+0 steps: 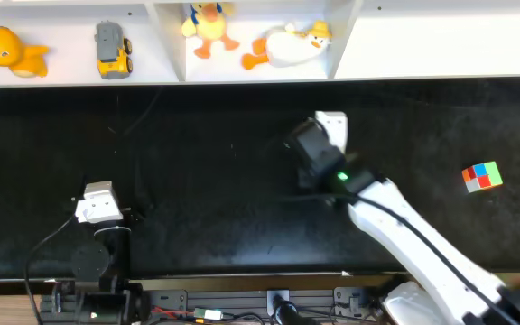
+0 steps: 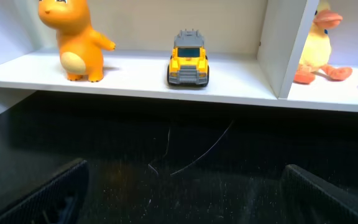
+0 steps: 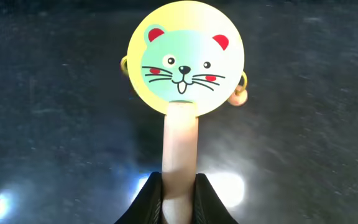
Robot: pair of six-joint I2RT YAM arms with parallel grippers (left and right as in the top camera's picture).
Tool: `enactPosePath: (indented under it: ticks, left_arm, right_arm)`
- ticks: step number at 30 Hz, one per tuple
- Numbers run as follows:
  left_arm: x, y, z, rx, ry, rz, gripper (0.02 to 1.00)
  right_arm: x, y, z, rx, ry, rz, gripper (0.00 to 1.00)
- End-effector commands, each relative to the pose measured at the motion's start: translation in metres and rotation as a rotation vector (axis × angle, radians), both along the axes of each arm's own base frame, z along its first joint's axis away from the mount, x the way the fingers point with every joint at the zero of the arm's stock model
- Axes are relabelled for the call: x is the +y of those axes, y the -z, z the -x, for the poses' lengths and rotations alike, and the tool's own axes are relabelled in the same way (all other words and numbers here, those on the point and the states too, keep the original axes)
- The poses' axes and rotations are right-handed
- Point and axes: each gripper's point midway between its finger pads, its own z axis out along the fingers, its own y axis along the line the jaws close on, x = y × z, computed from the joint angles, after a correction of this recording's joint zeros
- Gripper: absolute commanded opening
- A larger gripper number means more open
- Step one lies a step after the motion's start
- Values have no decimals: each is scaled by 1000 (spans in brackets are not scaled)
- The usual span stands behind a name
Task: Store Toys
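My right gripper (image 3: pixel 179 198) is shut on the wooden handle of a round rattle drum (image 3: pixel 186 59) with a green cat face, held above the black mat. From above, the right gripper (image 1: pixel 316 152) sits over the mat's middle and hides the rattle. Open and holding nothing, my left gripper (image 2: pixel 185 202) is held well above the mat near the front left, facing the shelf. A colour cube (image 1: pixel 482 176) lies on the mat at the right. On the white shelf (image 1: pixel 260 72) stand an orange dinosaur (image 1: pixel 12 51), a yellow truck (image 1: pixel 113 49), a yellow duck (image 1: pixel 208 27) and a white duck (image 1: pixel 287 45).
White dividers (image 1: pixel 171 41) split the shelf into compartments along the far edge of the black mat (image 1: pixel 197 162). The rightmost compartment (image 1: pixel 441 36) holds nothing. Cables and the arm bases run along the front edge.
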Motion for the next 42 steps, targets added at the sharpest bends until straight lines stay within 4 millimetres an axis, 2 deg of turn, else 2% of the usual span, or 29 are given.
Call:
enactPosePath:
  ticks: [1,6,11,26,29,42]
  left_arm:
    - [3,-1,1,-6,-14,-22,998]
    - [3,-1,1,-6,-15,-22,998]
    - [3,-1,1,-6,-15,-22,998]
    - [3,-1,1,-6,-14,-23,998]
    - [3,-1,1,-6,-14,-22,998]
    - [3,-1,1,-5,-14,-23,998]
  right_arm:
    - [-24,-12,7,-54,55,-22,97]
    - [-64,-16,17,-48,133,21,84]
    - [-88,-24,11,-72,133,72,88]
    - [-131,-32,-15,-97,148,147,88]
    - [-131,-36,-30,-98,106,161,86]
    - [-114,-68,-125,-200,-44,210,91]
